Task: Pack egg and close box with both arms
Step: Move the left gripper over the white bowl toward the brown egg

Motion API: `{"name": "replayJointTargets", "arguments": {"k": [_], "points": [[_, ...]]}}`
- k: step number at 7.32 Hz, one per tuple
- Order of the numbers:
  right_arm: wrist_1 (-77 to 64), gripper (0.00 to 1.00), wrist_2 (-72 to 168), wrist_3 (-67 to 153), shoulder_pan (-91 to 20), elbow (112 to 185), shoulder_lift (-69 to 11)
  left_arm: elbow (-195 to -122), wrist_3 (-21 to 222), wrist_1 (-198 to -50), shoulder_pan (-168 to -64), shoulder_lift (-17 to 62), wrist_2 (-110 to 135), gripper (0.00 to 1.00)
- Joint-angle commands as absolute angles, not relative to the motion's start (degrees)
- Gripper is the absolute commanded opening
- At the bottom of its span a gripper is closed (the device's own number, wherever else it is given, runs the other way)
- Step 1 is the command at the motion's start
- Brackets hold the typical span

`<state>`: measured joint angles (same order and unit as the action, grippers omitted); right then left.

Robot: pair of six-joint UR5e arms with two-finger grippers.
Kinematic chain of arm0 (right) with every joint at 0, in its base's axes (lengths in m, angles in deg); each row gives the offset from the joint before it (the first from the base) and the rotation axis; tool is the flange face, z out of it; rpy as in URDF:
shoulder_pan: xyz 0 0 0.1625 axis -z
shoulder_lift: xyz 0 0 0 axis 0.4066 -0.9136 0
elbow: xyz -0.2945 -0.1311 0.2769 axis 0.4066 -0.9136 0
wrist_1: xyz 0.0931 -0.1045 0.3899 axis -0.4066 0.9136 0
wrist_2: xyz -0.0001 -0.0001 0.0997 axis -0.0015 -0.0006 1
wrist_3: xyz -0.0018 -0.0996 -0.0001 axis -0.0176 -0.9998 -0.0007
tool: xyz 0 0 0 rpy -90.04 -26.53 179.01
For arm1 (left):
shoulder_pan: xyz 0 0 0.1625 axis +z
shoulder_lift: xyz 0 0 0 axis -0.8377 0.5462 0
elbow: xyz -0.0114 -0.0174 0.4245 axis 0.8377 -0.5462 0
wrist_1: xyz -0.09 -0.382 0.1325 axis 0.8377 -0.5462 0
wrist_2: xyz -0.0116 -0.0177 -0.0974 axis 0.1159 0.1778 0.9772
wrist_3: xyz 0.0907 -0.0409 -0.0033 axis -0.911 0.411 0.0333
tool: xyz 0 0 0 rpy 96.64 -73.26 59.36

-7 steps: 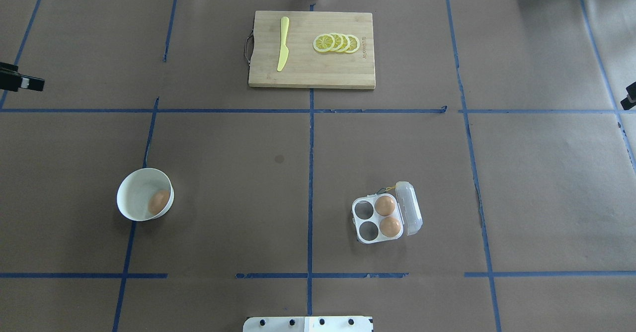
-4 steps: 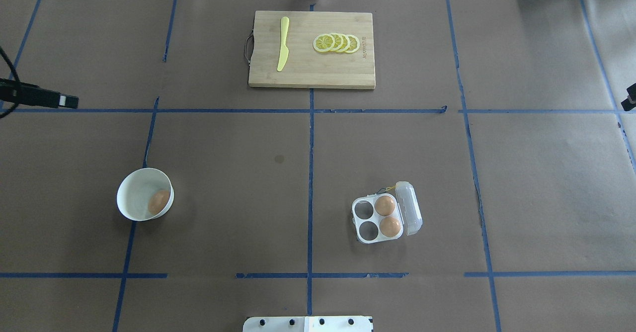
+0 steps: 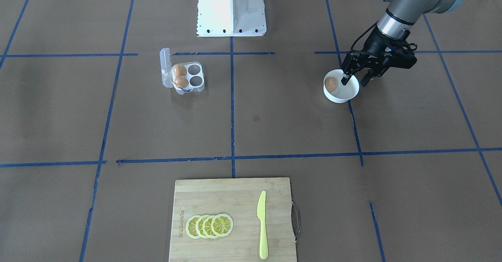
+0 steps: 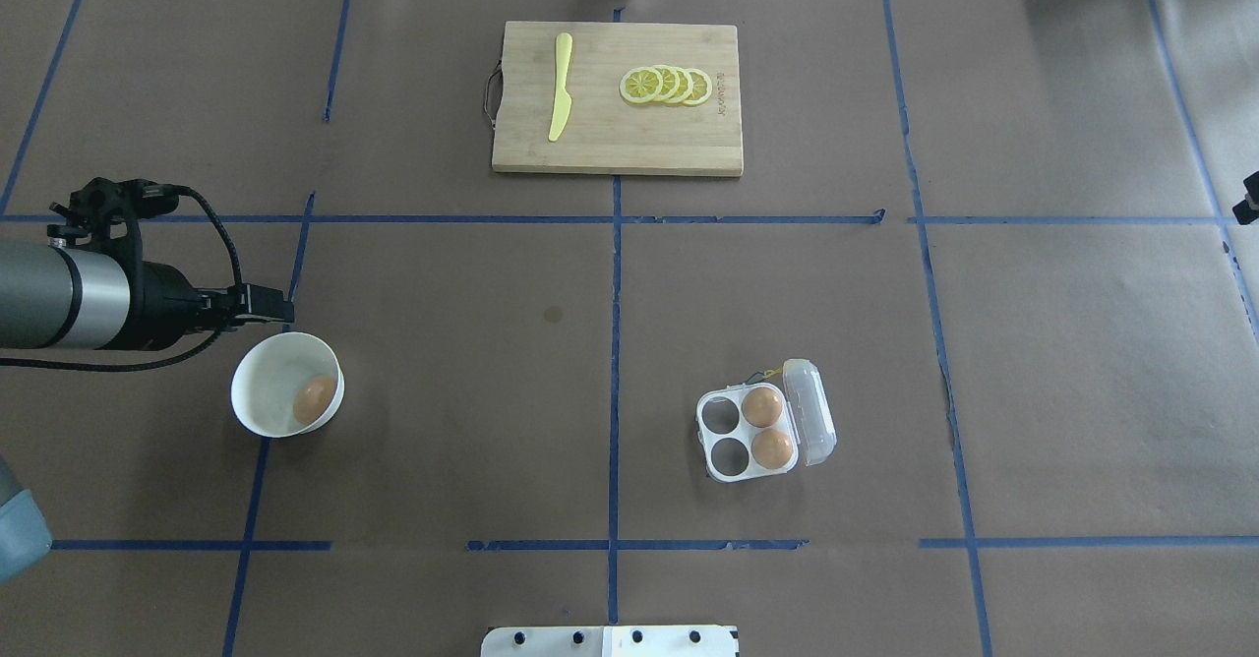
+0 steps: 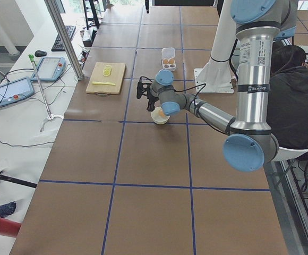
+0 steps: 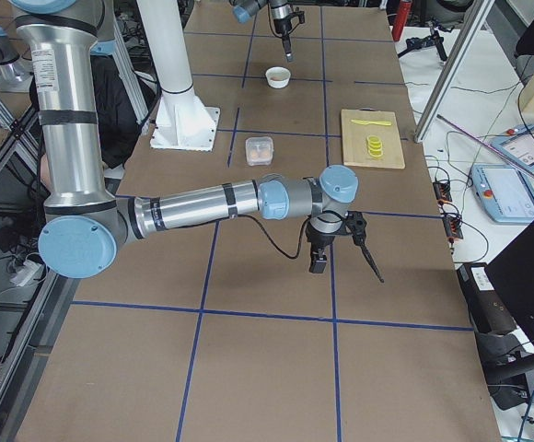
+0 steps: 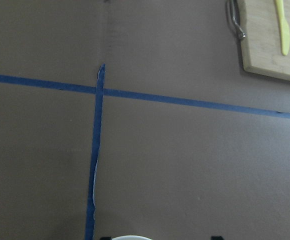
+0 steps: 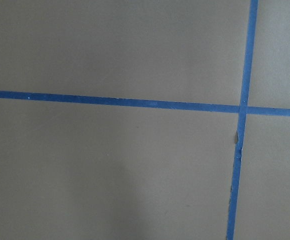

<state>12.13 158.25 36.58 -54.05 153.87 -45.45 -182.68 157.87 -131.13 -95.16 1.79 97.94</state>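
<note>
Left arm has just swung in. A second ago only its tip showed at the left edge of the overhead view. Now the left gripper [image 3: 353,84] hangs over the bowl [image 4: 258,382], lower left of that frame. Its fingers are spread, with nothing between them.

The egg [image 4: 315,399] lies inside the bowl, against the wall on the frame's right. The gripper sits toward the opposite rim, so it's not lined up yet. Can't tell its height above the rim.

The box [image 4: 736,431], lower right of centre, hasn't moved. Lid open, two eggs in the cells by the lid, two cells empty.

Right gripper [image 6: 345,262] has barely shifted at the overhead's right edge. Its fingers are apart.

My read: the approach is nearly done and the pick comes next. Nothing new is packed yet.
</note>
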Motion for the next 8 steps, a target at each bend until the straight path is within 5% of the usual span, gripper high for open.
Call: {"name": "replayJointTargets", "arguments": {"k": [1,4,8], "points": [[12.1,1.0,158.2,36.5,-54.0,153.8,-45.5,-182.1,157.5,-129.6,-89.6,1.6,93.9,0.73],[12.1,1.0,158.1,36.5,-54.1,153.7,-45.5,-182.1,152.3,-130.0,-84.5,1.4,89.2,0.55],[12.1,1.0,158.0,36.5,-54.1,153.8,-45.5,-180.8,145.3,-130.1,-85.3,1.3,89.4,0.57]]}}
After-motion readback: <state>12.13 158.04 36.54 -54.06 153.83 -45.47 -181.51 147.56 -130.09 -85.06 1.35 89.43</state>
